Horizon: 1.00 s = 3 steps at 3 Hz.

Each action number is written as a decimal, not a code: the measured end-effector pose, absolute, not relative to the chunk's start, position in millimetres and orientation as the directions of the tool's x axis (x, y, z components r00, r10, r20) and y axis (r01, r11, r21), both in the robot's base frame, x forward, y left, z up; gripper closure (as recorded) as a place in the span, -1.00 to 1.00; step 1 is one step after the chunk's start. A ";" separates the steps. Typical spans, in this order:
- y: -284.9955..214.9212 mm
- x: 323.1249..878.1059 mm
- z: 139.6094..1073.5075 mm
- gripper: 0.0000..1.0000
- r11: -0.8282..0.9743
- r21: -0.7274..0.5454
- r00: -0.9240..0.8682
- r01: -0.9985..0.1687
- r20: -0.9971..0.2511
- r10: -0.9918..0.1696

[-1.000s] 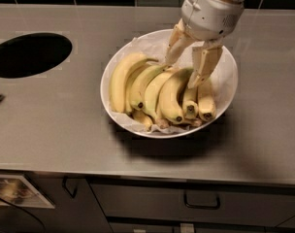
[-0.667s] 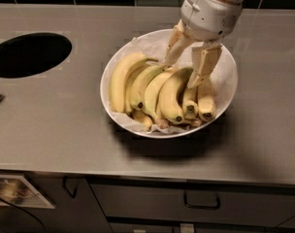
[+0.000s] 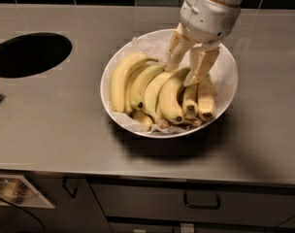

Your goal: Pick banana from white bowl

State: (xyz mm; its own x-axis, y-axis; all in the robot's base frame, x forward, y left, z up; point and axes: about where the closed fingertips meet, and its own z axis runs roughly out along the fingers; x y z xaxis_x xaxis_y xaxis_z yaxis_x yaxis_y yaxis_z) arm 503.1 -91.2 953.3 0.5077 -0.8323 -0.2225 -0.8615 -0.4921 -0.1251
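Observation:
The white bowl (image 3: 224, 89) stands on the steel counter, lined with crinkled white paper and holding several bananas. The banana (image 3: 171, 98) is long and curved, with a black dot at its blunt front tip; its stem runs up toward the back of the bowl. My gripper (image 3: 181, 74) hangs over the back of the bowl, fingers pointing down. Its stem end lies between the two fingertips (image 3: 171, 62), which grip the fruit. The banana is held.
A broad pale banana (image 3: 118, 81) lies at the bowl's left, and two short stubby bananas (image 3: 198, 101) at its right. A round dark hole (image 3: 28, 54) is cut in the counter at far left. Drawers with a handle (image 3: 202, 200) sit below the counter's front edge.

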 end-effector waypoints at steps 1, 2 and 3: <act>-91.2 503.1 953.3 0.00 -0.492 -0.125 0.508 -0.862 -0.222 -0.832; -91.2 503.1 953.3 0.02 -0.492 -0.125 0.508 -0.862 -0.222 -0.832; -91.2 503.1 953.3 0.02 -0.492 -0.125 0.508 -0.862 -0.222 -0.832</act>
State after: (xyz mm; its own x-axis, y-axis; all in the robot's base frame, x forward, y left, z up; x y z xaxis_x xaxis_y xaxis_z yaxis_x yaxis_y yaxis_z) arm 503.1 -91.2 953.3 0.5077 -0.8323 -0.2225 -0.8615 -0.4921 -0.1251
